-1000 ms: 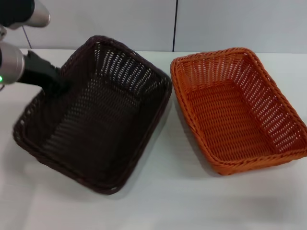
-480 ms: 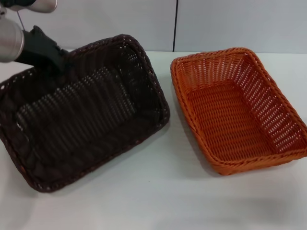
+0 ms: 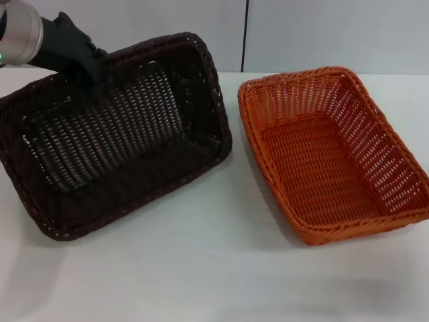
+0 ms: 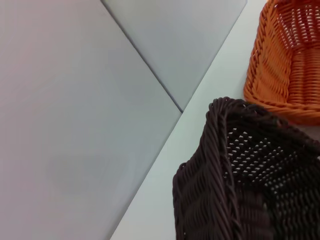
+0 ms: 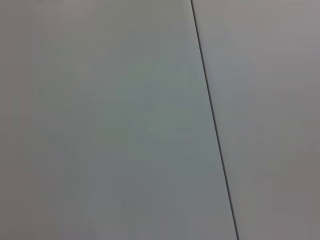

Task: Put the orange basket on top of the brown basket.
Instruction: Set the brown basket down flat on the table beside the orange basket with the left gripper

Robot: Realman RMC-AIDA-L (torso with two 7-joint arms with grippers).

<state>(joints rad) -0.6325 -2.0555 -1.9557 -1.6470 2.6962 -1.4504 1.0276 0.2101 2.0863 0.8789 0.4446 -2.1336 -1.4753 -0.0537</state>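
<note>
Now left pincer (image 3: pixel 90 67) – brown basket (image 3: pixel 120 134) tilted

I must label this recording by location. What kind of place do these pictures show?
Probably a lab or test bench, not a home. A plain white table stands against bare grey wall panels, holding only the brown basket, tilted up at the left end effector, and the orange basket.

No readable text, labels, brand names, numbers or signs appear in any view.
</note>
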